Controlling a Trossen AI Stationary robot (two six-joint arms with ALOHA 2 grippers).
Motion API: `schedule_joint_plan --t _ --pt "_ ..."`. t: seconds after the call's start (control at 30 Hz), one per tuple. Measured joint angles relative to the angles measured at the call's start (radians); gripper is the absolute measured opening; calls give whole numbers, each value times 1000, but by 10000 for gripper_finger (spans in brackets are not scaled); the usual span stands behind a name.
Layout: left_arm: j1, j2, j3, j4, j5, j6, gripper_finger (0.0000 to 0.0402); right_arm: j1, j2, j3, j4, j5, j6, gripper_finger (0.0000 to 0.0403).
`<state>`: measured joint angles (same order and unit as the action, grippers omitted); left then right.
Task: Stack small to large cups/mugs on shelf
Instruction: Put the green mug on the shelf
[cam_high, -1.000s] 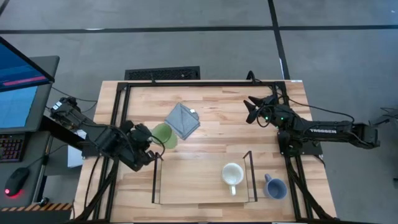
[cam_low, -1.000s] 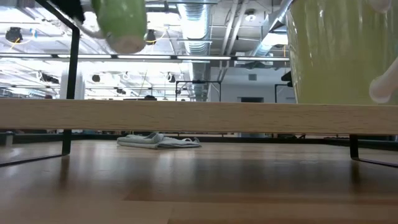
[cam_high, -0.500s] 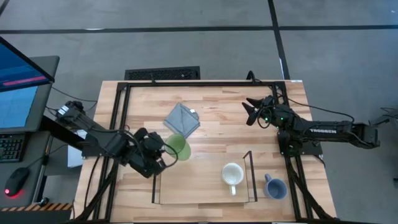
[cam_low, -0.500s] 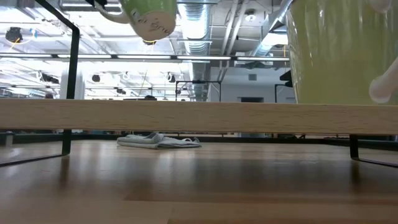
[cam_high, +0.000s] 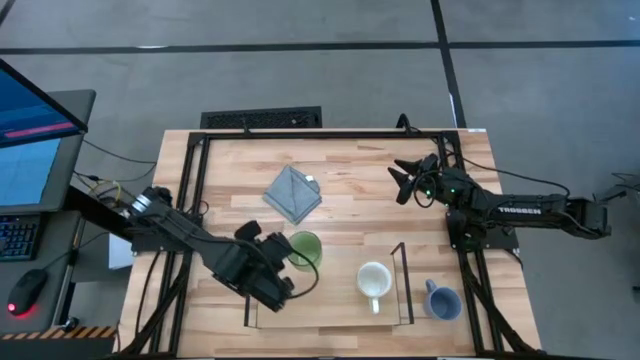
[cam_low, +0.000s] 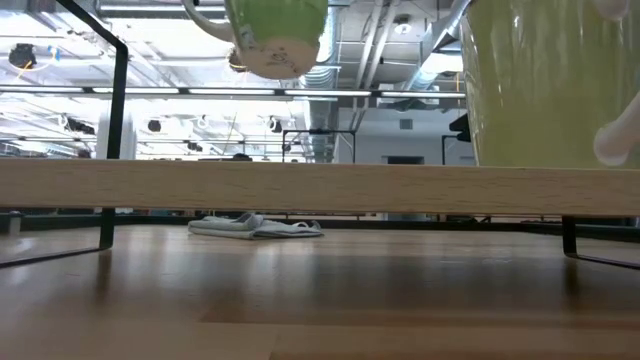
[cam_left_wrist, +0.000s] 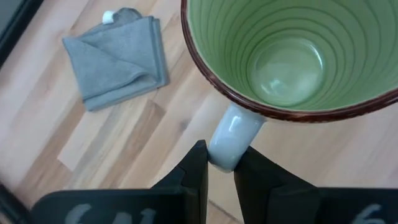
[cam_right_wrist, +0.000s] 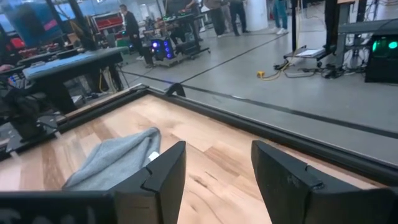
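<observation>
Shelf: the low light-wood shelf with black wire ends (cam_high: 300, 305) is carrying only the cream-white handled mug (cam_high: 373, 281).
Left gripper (cam_left_wrist: 219, 163): its jaws are clenching the pale handle of the green ribbed mug with a brown rim (cam_high: 303, 248), which is hanging above the shelf's left part.
Left to do: the blue-grey mug (cam_high: 441, 300) is standing on the tabletop (cam_high: 350, 200) beside the shelf.
Right gripper (cam_high: 403, 177): it is waiting farther back, its jaws released.

shelf (cam_high: 300, 305) left bare, cream mug (cam_high: 373, 281) right
</observation>
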<state>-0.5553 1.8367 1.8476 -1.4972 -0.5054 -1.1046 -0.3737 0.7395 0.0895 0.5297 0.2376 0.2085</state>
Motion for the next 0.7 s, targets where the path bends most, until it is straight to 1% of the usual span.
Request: schedule_joint_plan --t 0.17,0.33,0.4,0.7 --pt "0 93 63 -8 10 -53 41 0 0 0 1 -27 0 205" --pt "0 148 90 -10 28 -130 41 0 0 0 1 -65 -7 205" --pt "-1 160 98 -8 31 -170 41 1 0 0 1 -83 -7 205" --pt "-6 190 100 44 56 -300 41 42 0 0 -5 -84 -19 205"
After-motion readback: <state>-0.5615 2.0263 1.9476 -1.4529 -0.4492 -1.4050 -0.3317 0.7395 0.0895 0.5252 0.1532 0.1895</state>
